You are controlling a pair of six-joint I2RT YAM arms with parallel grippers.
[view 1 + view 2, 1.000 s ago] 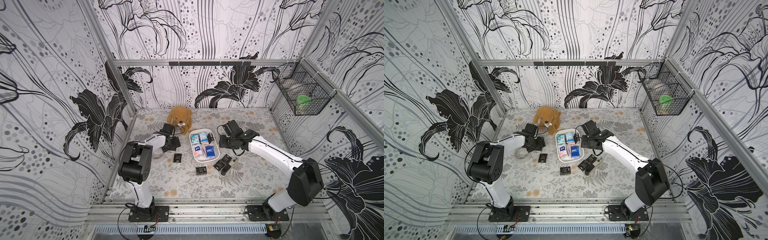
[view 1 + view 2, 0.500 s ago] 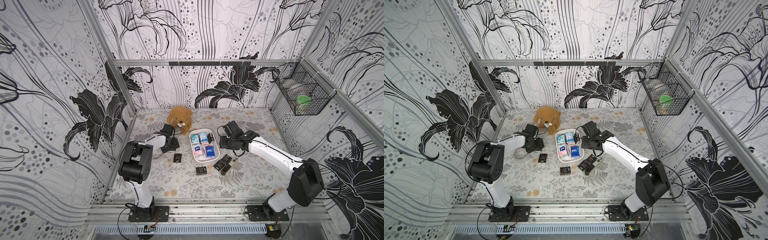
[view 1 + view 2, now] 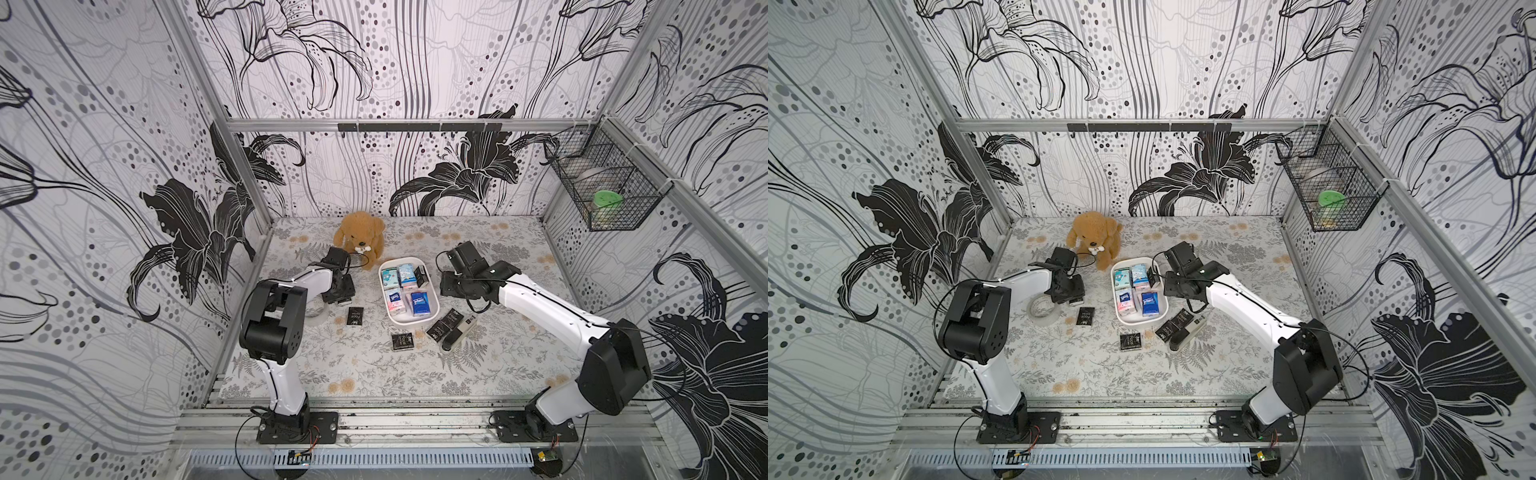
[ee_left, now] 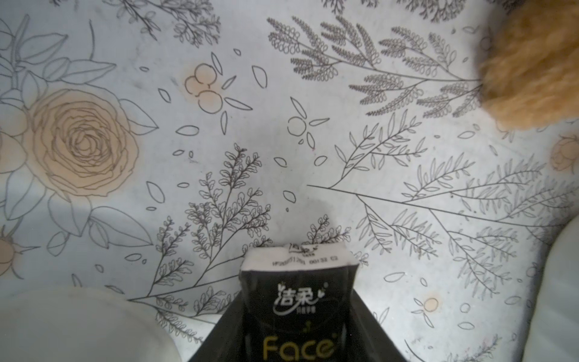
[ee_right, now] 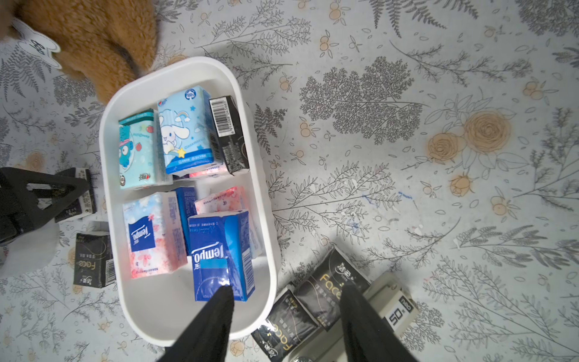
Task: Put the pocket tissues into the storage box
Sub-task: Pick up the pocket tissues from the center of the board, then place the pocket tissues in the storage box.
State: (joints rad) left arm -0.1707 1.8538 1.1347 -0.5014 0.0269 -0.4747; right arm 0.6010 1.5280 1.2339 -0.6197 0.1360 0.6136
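Left wrist | left fingers (image 4: 224, 340) clamp black packet (image 4: 296, 297) | right fingers (image 5: 213, 326) apart, empty

Floral-print table (image 3: 374, 374). Brown plush dog (image 3: 359, 239) sits at 11 o'clock, with a white bone-shaped tag at its mouth. Clear tape roll (image 3: 1042, 309) lies flat at 9 o'clock. Long grey-and-black stapler (image 3: 460, 333) lies at 4 o'clock. Black wire basket (image 3: 602, 187) hangs on the wall at 2 o'clock, with a green-lidded jar (image 3: 607, 198) inside. Black hook rail (image 3: 419, 126) is on the back wall at 12.
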